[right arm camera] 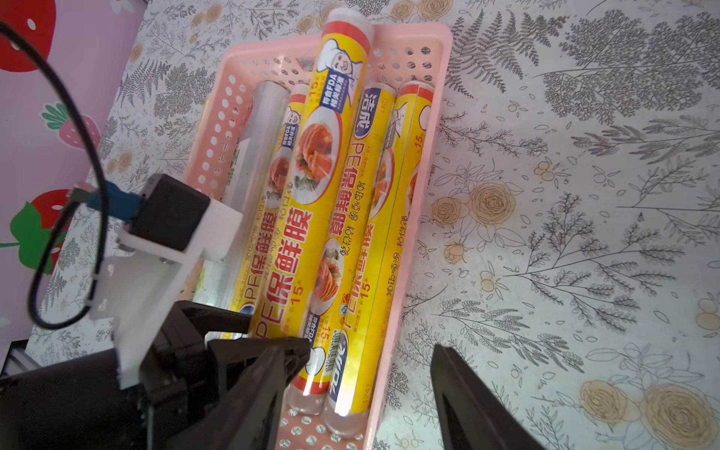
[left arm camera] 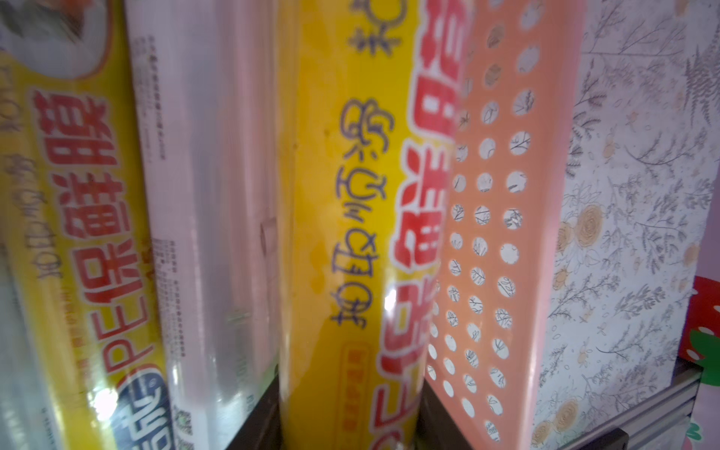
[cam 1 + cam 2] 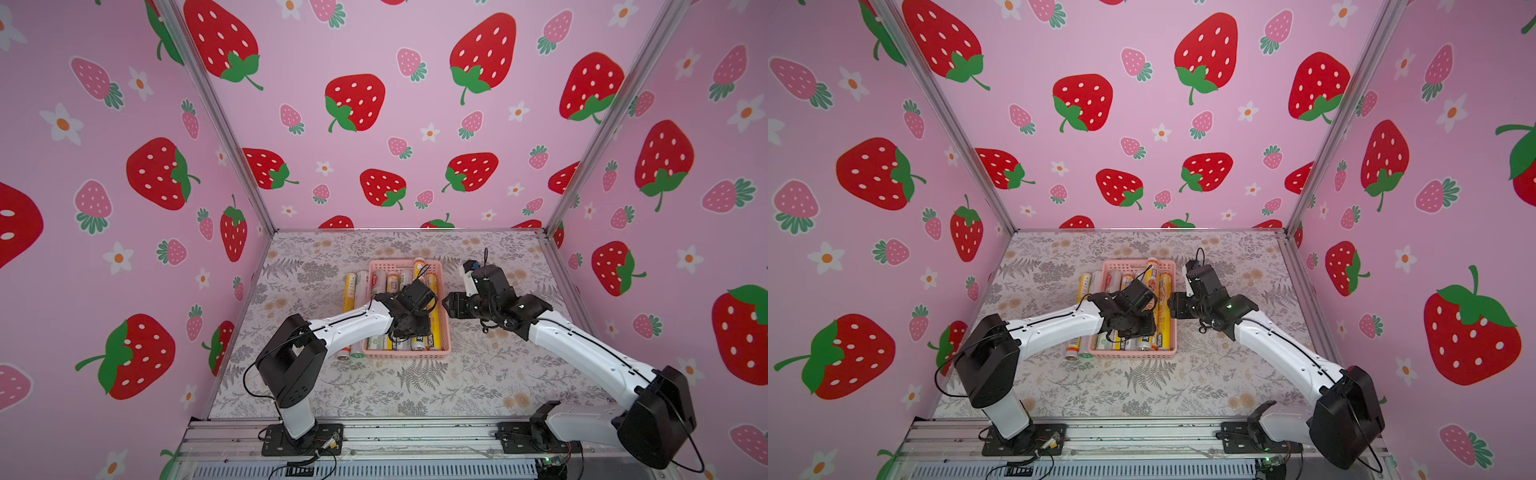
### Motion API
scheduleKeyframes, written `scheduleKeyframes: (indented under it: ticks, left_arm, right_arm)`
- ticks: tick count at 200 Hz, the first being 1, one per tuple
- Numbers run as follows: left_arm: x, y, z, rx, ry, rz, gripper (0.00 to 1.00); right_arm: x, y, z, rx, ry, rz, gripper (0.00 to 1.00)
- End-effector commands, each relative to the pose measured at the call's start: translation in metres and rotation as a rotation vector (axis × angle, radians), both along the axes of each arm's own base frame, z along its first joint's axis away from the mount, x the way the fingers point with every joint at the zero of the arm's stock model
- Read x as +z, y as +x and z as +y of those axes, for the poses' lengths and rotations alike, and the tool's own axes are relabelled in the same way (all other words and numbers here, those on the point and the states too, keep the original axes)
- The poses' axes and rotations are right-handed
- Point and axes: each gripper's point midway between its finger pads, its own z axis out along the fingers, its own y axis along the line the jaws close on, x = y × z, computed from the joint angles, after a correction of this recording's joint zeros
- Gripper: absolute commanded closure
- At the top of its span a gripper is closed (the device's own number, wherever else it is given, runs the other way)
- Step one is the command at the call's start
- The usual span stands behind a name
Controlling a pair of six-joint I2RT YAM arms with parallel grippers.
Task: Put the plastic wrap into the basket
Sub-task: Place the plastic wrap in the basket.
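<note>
Evidently the left tool [image 2: 346,428] grips a yellow roll [image 2: 350,195] above the other rolls in the basket [image 2: 537,233], while the right tool [image 1: 354,350] gapes empty alongside.

left arm [image 3: 353,322]: stretched forward, wrist bent downward | left hand [image 2: 346,383]: apparently clamped on a yellow roll [image 2: 343,233], only finger edges show | right arm [image 3: 582,349]: angled inward, wrist level | right hand [image 1: 358,346]: jaws apart, empty

"PE保鲜膜", "15" on yellow roll [image 1: 311,218], "1241" on neighbouring roll [image 1: 362,249]
</note>
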Motion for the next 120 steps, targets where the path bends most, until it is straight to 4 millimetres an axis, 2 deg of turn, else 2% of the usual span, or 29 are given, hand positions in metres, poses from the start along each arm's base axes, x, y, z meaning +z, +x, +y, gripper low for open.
scheduleKeyframes:
  ticks: [1, 56, 95, 120]
  left_arm:
    - [0.013, 0.001, -0.018, -0.002, -0.039, -0.034, 0.59]
    - [-0.005, -0.001, -0.029, -0.017, -0.039, -0.001, 0.48]
    - [0.005, -0.002, -0.037, -0.045, -0.041, -0.023, 0.36]
    - [0.019, -0.006, -0.039, -0.065, -0.053, -0.039, 0.35]
  right_arm:
    - [0.000, 0.006, 0.002, 0.009, 0.004, -0.022, 0.36]
    - [-0.001, 0.010, 0.007, 0.006, 0.020, -0.015, 0.36]
    - [0.006, 0.007, 0.005, 0.002, 0.035, -0.029, 0.35]
    - [0.011, 0.006, 0.005, -0.002, 0.045, -0.035, 0.35]
